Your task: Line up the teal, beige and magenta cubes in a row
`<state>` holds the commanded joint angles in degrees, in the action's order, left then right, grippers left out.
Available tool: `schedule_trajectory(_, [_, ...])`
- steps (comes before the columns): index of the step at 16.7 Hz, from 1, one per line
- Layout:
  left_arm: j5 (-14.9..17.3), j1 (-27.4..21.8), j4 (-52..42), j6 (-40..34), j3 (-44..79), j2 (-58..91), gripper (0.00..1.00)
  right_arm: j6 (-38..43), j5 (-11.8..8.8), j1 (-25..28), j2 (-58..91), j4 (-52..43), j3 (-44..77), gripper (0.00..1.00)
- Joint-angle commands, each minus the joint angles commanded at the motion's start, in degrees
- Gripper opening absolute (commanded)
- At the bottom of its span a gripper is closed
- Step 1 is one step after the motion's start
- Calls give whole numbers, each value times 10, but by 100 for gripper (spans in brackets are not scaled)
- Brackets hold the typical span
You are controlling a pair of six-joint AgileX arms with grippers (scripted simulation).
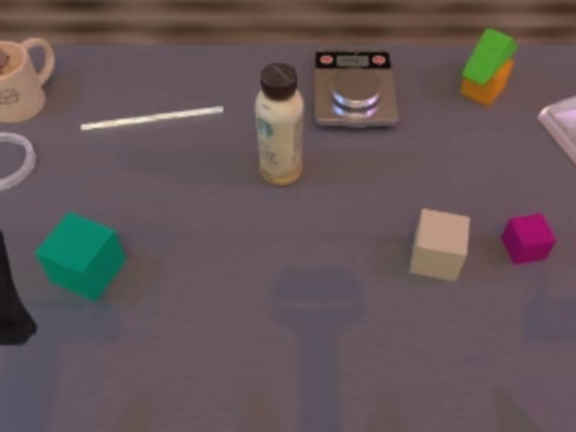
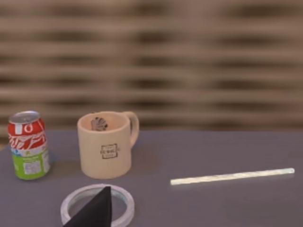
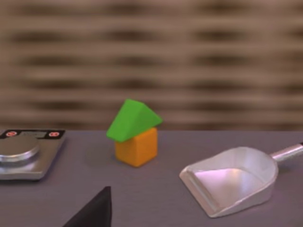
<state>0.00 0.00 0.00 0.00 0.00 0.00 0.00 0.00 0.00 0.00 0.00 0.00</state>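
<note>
- The teal cube sits on the desk near the left side, turned a little.
- The beige cube and the magenta cube stand near each other on the right side, apart, not touching.
- A bottle stands between the two groups, farther back.
- The left gripper is at the left edge, beside the teal cube; I cannot tell how far it is open.
- The right gripper is not visible from above, so its state is unknown.

You see teal cube, pale beige cube, magenta cube on grey-purple table. Lime-green block tops orange block. Cream bottle, dark cap. Red-white-green can. Beige mug.
</note>
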Motion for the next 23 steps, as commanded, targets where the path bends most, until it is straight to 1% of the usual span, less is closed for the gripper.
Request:
schedule_trajectory(4, [0, 0, 0, 0, 0, 0, 100, 0, -1, 2, 17, -12, 17, 100])
schedule_trajectory(6, [0, 0, 0, 0, 0, 0, 100, -1, -1, 7, 59, -38, 57, 100])
schedule_trajectory(9, [0, 0, 0, 0, 0, 0, 100, -3, -1, 15, 167, -100, 152, 100])
schedule_trajectory(12, [0, 0, 0, 0, 0, 0, 100, -6, -1, 26, 328, -182, 272, 100])
schedule_trajectory(19, [0, 0, 0, 0, 0, 0, 100, -16, 3, 53, 771, -398, 575, 100])
schedule_trajectory(23, [0, 0, 0, 0, 0, 0, 100, -19, 3, 68, 970, -505, 728, 100])
